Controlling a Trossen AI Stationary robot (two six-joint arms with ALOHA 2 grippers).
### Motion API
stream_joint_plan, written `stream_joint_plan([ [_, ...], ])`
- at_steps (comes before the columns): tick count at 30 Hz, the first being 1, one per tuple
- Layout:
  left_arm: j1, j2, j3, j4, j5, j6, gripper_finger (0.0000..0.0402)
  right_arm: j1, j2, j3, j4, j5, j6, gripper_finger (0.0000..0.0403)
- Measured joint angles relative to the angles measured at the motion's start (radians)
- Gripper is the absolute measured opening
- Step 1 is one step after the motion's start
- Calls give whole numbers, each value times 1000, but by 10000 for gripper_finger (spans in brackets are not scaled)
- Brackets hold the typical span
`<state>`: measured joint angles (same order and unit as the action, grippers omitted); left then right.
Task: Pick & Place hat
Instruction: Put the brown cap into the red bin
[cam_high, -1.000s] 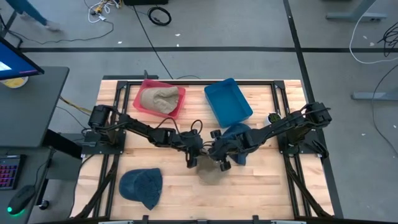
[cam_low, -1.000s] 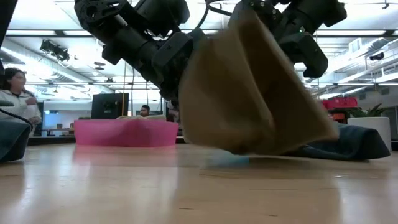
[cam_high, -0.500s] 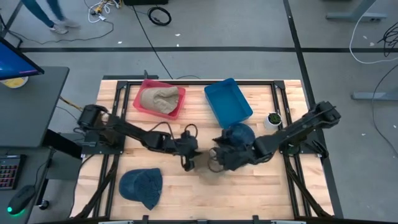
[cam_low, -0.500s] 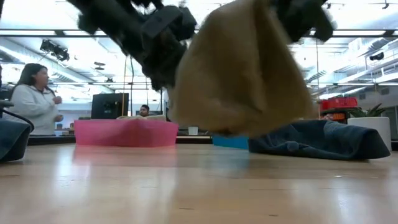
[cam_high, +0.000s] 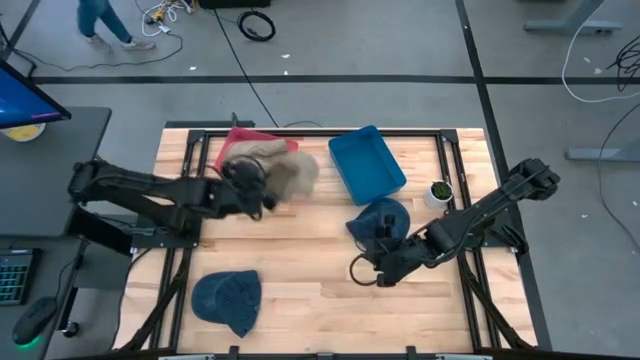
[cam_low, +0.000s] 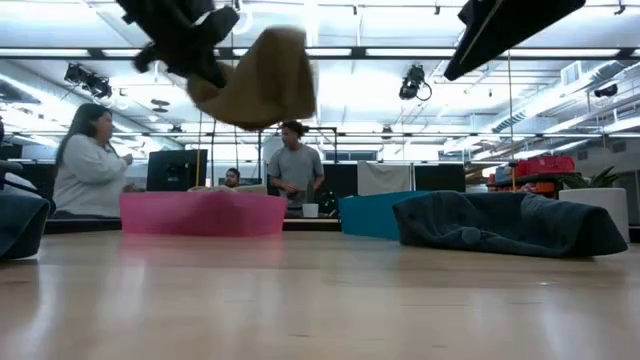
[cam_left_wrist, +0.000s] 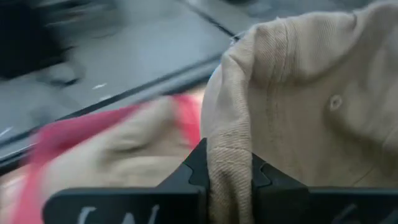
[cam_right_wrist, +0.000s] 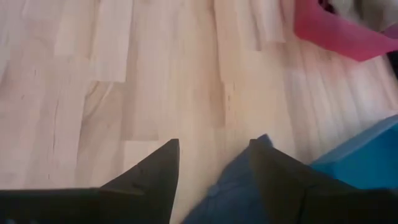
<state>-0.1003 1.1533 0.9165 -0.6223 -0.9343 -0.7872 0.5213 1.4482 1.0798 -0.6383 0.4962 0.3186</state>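
Observation:
My left gripper is shut on a tan hat and holds it high over the table, beside the pink bin. In the low view the tan hat hangs well above the bin. A second tan hat lies inside that bin. My right gripper stands open near the table's middle, with nothing between its fingers. Just beyond it a dark blue hat rests on the wood. Another blue hat lies at the near left. My left gripper pinches a bunched fold of the tan hat's cloth between its two fingers. The fingers come from the table's left. The hat is lifted clear of table and bin, and its crown droops past the fingers.
A blue bin stands at the far middle, next to the pink one. A small potted plant sits at the right. Bare wood lies between the two arms. People stand in the room behind the table.
My left gripper has carried the tan hat up and toward the table's far left, from the middle over to the pink bin. My right gripper has let go of that hat and has risen a little near the dark blue hat.

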Motion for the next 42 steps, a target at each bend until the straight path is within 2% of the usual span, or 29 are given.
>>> stream_joint_plan([
  [3, 97, -27, 0, -104, -68, -160, 37, 0, 4, -1, -1, -9, -12, 194],
  [8, 257, 1, -18, -182, -77, -331, 44, -1, 7, -1, 0, -8, -16, 194],
  [14, 375, 104, -65, -166, 16, -481, 38, -1, 7, -1, 0, -8, -17, 194],
  [20, 427, 240, -93, -119, 115, -613, 48, -1, 7, -1, -1, -8, -24, 194],
  [25, 438, 368, -93, -45, 177, -637, 50, -1, 7, -1, -7, -8, -25, 194],
  [29, 438, 410, -93, 3, 210, -587, 62, -1, 7, -1, -8, -8, -49, 194],
  [38, 419, 357, -78, -15, 275, -546, 129, -1, 7, -1, -14, -8, -69, 194],
  [42, 390, 299, -28, -44, 293, -454, 152, -1, 7, -1, -16, -9, -67, 194],
])
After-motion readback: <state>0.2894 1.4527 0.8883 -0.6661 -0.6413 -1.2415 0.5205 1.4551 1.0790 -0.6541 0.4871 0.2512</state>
